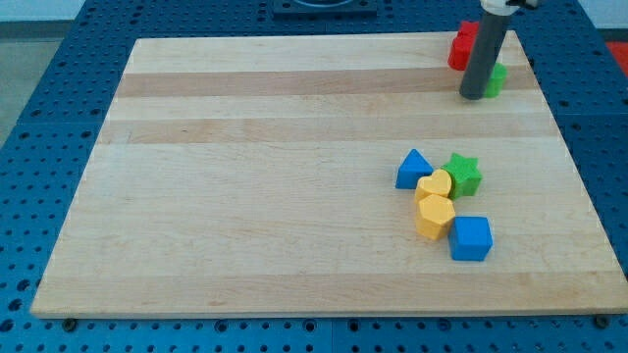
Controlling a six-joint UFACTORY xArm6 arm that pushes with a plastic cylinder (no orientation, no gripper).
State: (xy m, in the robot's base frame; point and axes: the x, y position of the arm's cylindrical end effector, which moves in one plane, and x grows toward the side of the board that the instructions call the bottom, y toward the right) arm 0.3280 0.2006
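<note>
My tip (472,95) rests on the wooden board (294,176) near its top right corner. It touches or nearly touches a green block (496,79) on its right, whose shape the rod partly hides. A red block (461,47) sits just above the tip, partly behind the rod. Lower down lies a cluster: a blue triangle (413,169), a green star (462,174), a yellow heart (434,186), a yellow hexagon (435,217) and a blue cube (471,238).
The board lies on a blue perforated table (49,118). A dark mount (324,6) shows at the view's top edge.
</note>
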